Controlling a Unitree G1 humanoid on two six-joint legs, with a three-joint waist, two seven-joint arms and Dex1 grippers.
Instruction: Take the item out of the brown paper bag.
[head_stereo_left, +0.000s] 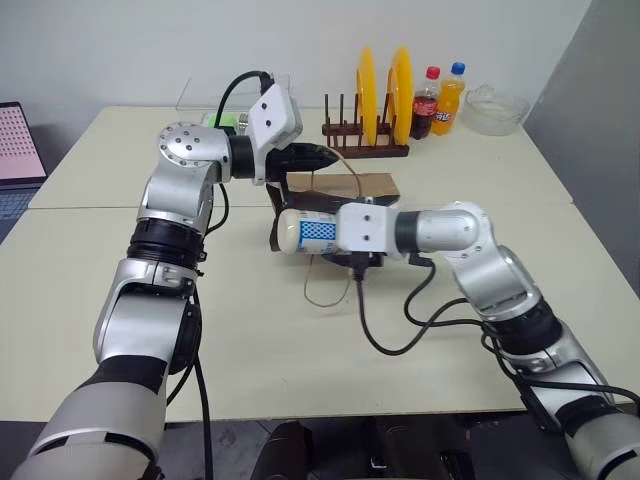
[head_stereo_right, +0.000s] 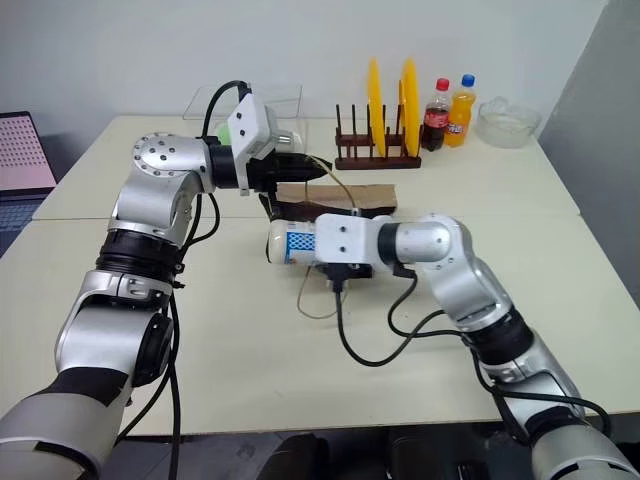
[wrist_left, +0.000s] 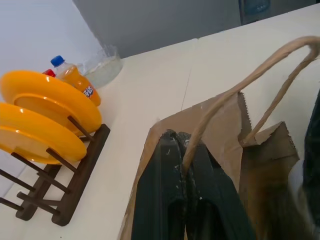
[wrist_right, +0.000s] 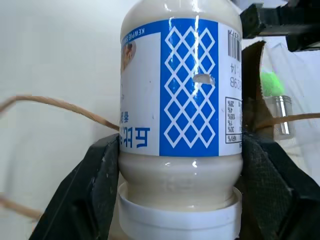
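**Bottle clear of the bag, handle pinched above it**

A cream table (head_stereo_left: 300, 370) runs back to a pale wall. Nearest along it, the right gripper (wrist_right: 180, 165) has its two black fingers (wrist_right: 95, 175) spread wide around the upper body of a cream-coloured bottle (head_stereo_left: 305, 232) with a blue-and-white lattice label; the bottle lies roughly level in the grip, its white cap toward the wrist, and sits just outside the front of the brown paper bag (head_stereo_left: 345, 190). A loose tan cord handle (head_stereo_left: 325, 290) droops from the bag onto the table beneath the bottle. The bag stands near the table's middle, between the two arms. Above its top edge the left gripper (wrist_left: 182, 165) is fully closed, its fingers pinching the other tan handle (wrist_left: 260, 75), which arches up from the bag's rim. Beyond the bag, a dark wooden rack (head_stereo_left: 365, 140) holds two yellow plates (head_stereo_left: 400, 95) on edge. Just beside it stand a cola bottle (head_stereo_left: 427, 102) and an orange soda bottle (head_stereo_left: 452, 98), with a clear glass bowl (head_stereo_left: 495, 110) farther along.
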